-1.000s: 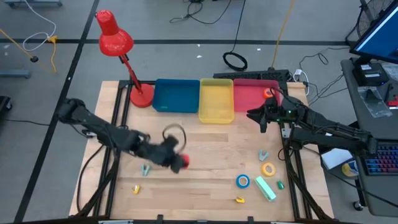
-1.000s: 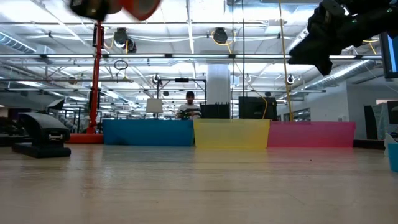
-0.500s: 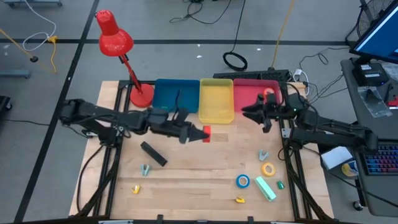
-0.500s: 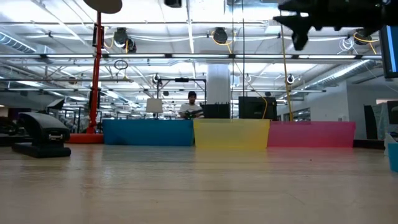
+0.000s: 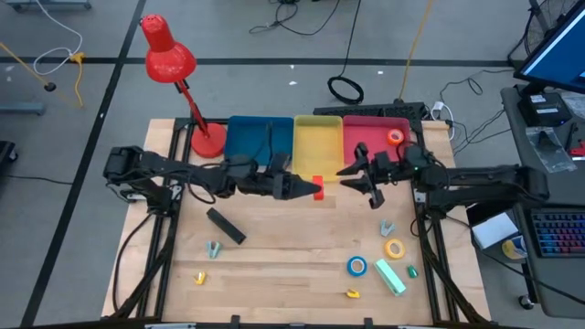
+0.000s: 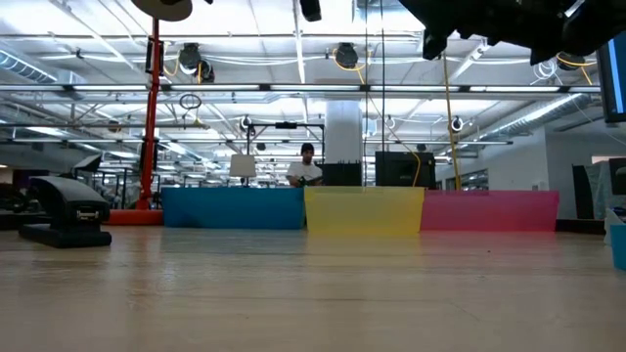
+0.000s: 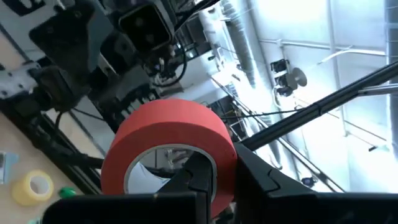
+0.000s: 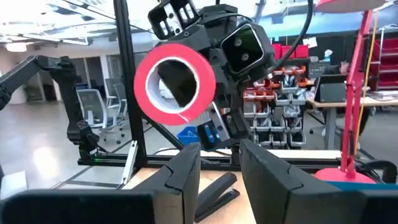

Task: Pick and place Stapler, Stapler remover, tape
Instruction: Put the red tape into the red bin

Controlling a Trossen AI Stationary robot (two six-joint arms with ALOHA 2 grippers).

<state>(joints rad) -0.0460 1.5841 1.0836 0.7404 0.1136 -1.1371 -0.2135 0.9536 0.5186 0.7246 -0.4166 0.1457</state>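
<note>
Red tape roll (image 7: 168,152) held aloft in my left jaws (image 5: 306,189), one finger through its core, near the yellow bin (image 5: 317,146). Light, stiff ring; wall-pinch suits. Right jaws (image 5: 363,178) parted, empty, facing it.

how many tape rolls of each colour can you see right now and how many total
red tape roll: 1, held by the left gripper
orange tape roll: 1, in the pink bin
yellow tape roll: 1
blue tape roll: 1
total: 4
</note>
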